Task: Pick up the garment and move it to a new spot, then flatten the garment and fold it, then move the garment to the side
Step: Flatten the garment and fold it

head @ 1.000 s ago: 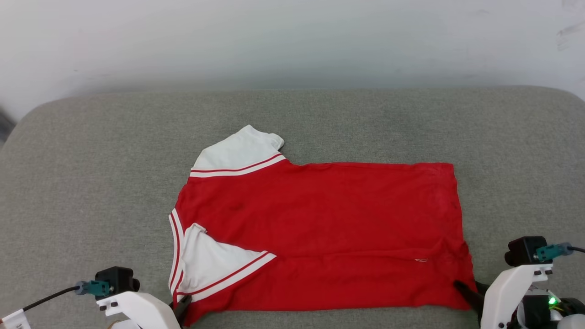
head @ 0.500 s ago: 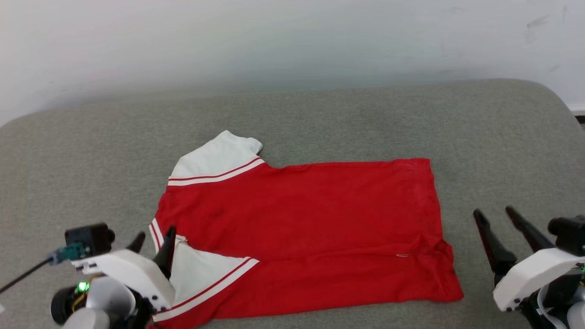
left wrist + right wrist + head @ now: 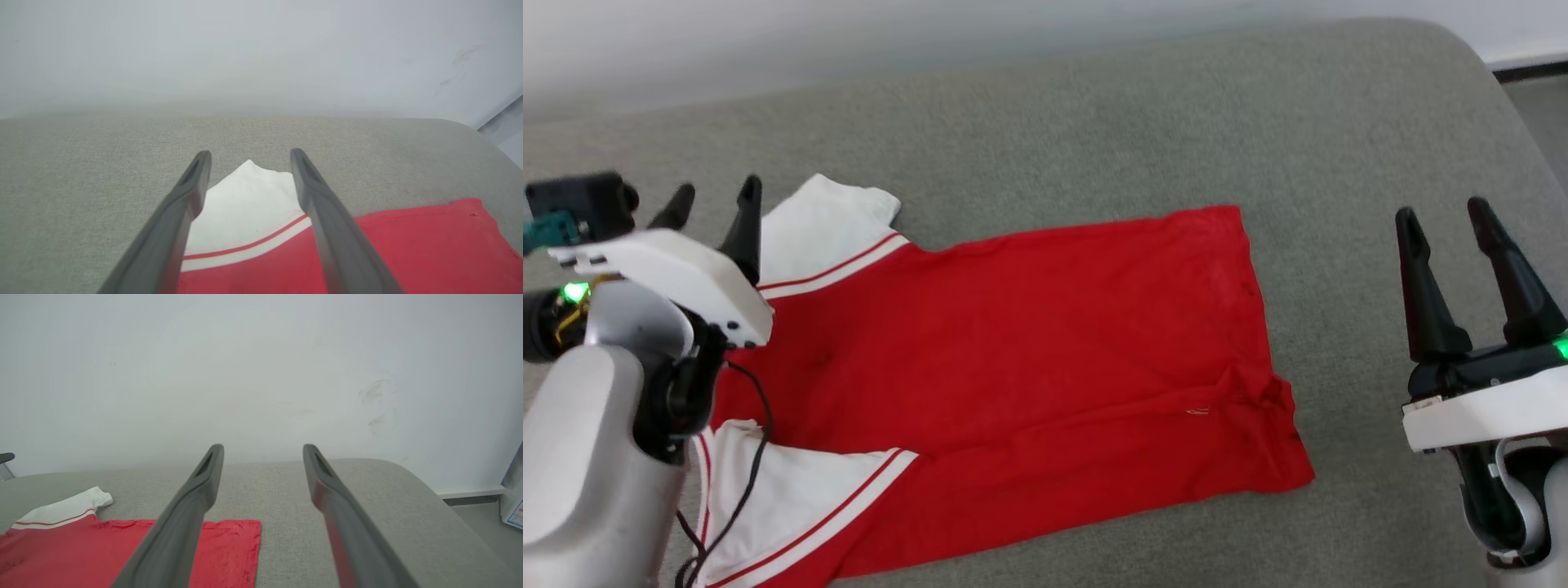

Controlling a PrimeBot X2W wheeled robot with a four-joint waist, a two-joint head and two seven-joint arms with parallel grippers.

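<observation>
The garment (image 3: 1013, 351), a red T-shirt with white sleeves and striped trim, lies partly folded on the grey cushioned surface (image 3: 1094, 122); no lettering shows on the upward side. My left gripper (image 3: 715, 196) hovers open above the shirt's far white sleeve (image 3: 825, 220), nothing between its fingers. In the left wrist view that sleeve (image 3: 245, 204) lies between the open left gripper (image 3: 247, 157). My right gripper (image 3: 1441, 214) stands open off the shirt's right edge, over bare cushion. The right wrist view has the open right gripper (image 3: 261, 451) and the garment (image 3: 81, 555) at lower left.
A white wall (image 3: 261, 367) rises behind the cushioned surface. The cushion's rounded right corner (image 3: 1494, 90) drops to a grey floor (image 3: 1543, 106). A boxed item (image 3: 515, 498) stands on the floor at the right wrist view's right edge. Bare cushion lies around the shirt.
Both grippers let go of the shirt's near corners, opened wide and rose away from it. The head camera swung right and down, so the whole picture shifted left.
</observation>
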